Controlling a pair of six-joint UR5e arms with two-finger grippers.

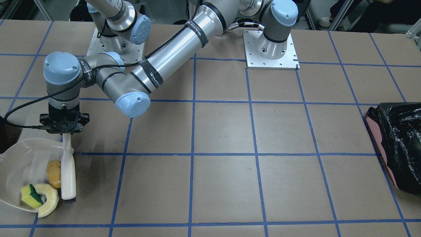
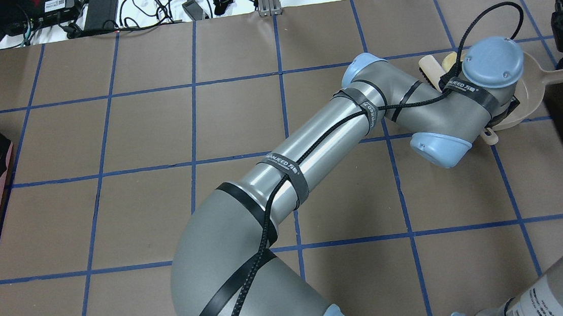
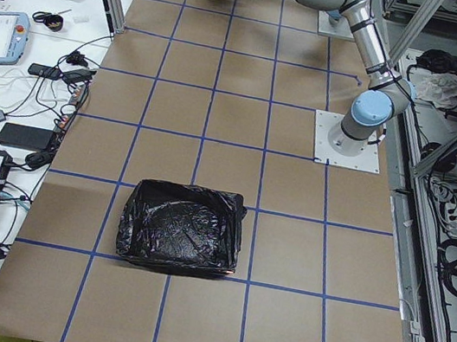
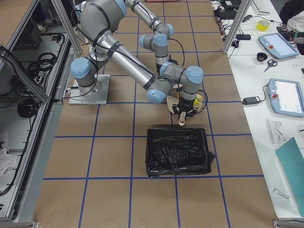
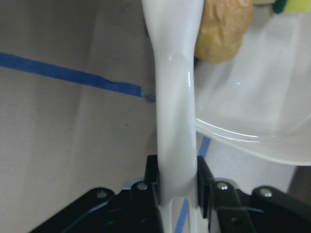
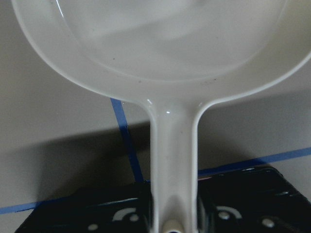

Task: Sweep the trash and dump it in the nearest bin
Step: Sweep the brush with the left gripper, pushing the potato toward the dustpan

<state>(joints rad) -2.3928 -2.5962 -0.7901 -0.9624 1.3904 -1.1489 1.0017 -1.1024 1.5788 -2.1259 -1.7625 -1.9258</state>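
Starting at the front view's left edge, the right gripper (image 6: 172, 208) had its fingers clamped on the handle of the dustpan (image 1: 19, 158), the black bin (image 4: 178, 152) sitting just beside the pan. On the pan lay the yellow-and-green wedge (image 1: 29, 196), the pale peel (image 1: 49, 199) hanging over the lip, and the orange oval (image 1: 53, 172) touching the white brush (image 1: 68, 171), bristles down. The left gripper (image 1: 65, 131) pinched the brush handle tight. Far right stood the pink-sided bin (image 1: 394, 148), well apart
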